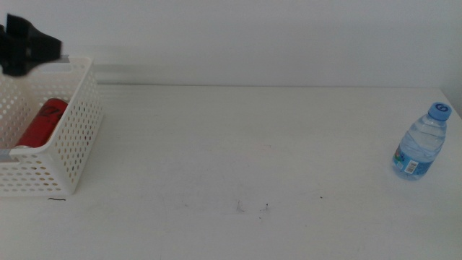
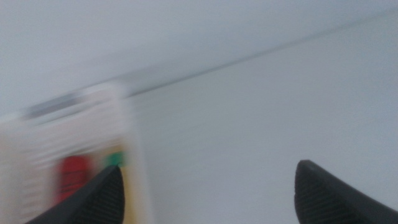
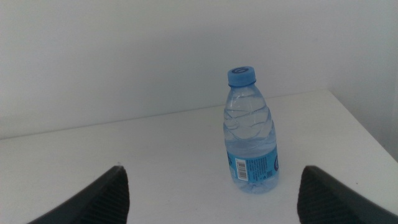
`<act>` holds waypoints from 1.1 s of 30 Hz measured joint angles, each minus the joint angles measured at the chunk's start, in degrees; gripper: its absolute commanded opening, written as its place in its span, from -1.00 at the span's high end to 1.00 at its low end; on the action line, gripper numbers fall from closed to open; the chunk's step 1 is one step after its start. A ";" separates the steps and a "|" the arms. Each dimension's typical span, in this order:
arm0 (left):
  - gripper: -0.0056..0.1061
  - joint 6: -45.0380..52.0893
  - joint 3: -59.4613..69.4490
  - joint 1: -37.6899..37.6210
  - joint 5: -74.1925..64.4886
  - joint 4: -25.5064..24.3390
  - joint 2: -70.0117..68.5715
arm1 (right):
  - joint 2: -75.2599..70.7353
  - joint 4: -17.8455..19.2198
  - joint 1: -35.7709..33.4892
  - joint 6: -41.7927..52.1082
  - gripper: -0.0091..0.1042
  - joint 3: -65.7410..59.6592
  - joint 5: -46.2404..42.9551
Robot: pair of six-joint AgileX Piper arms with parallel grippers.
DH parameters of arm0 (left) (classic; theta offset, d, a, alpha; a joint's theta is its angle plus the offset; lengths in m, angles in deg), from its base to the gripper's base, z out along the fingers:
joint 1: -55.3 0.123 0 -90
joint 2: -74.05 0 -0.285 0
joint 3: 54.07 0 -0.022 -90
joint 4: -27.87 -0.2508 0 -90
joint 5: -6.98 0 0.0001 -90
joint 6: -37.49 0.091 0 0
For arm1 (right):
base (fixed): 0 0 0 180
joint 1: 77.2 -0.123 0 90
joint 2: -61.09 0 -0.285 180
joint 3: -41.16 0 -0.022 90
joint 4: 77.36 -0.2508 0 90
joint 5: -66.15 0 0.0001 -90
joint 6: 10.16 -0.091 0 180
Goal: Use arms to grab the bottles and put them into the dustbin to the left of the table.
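Observation:
The white lattice dustbin [image 1: 68, 141] stands at the table's left edge. A slim red can [image 1: 43, 123] lies inside it. My left gripper [image 1: 25, 47] hovers above the dustbin's far rim. In the motion-blurred left wrist view its jaws stand wide apart and empty [image 2: 208, 193], over the dustbin [image 2: 74, 137] and the red can [image 2: 74, 177]. A green patch beside the can is too smeared to name. The small clear water bottle [image 1: 422, 142] with a blue cap stands upright at the far right. My right gripper [image 3: 211, 193] is open, facing that bottle [image 3: 250, 134] from a short distance.
The white table [image 1: 245, 144] runs wide between dustbin and bottle, with a few tiny dark specks [image 1: 266, 208] near the front. A white wall closes the back. The table's right edge lies just beyond the water bottle.

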 measured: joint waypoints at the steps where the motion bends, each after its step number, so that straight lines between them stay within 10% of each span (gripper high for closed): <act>1: -0.77 1.66 2.25 -0.13 0.00 3.35 -2.31 | 0.00 0.00 0.00 0.00 -0.76 0.00 0.00; 6: -0.77 8.06 13.24 -0.25 -4.55 15.92 -14.91 | 0.00 0.00 0.00 0.00 -0.76 0.00 0.00; 11: -0.77 7.72 17.04 -6.36 -6.96 17.29 -22.01 | 0.00 0.00 0.00 0.00 -0.76 0.00 0.00; 20: -0.77 -15.20 14.35 -29.12 2.78 -4.43 -23.71 | 0.00 0.00 0.00 0.00 -0.76 0.00 0.00; 33: -0.77 -18.54 13.73 -30.69 8.14 -8.24 -23.71 | 0.00 0.00 0.00 0.00 -0.76 0.00 0.00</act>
